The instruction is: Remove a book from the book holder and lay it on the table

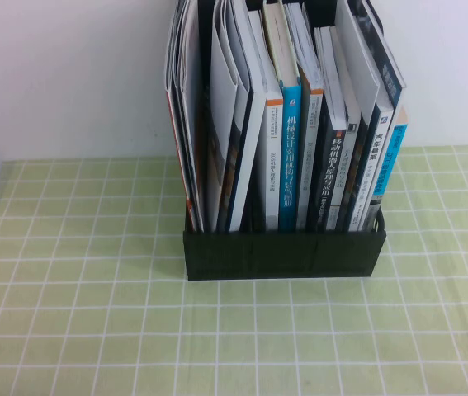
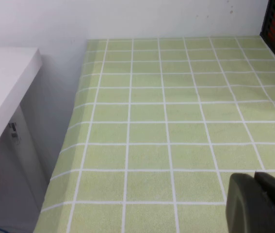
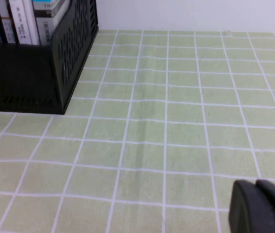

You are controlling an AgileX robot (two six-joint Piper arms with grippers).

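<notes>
book (image 1: 186,124) packed upright at left end of book holder (image 1: 283,252), untouched; left gripper (image 2: 261,204) and right gripper (image 3: 261,206) low over table (image 1: 68,330), empty, opening unclear; pulling may drag neighbours or tip holder.

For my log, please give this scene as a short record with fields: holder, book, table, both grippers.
holder: the book holder, black, upright at the table's back, full of standing books
book: the book, thin, at the holder's left end, not yet taken out
table: the table, green checked cloth
left gripper: the left gripper, low over the cloth left of the holder, holding nothing
right gripper: the right gripper, low over the cloth right of the holder, holding nothing
</notes>
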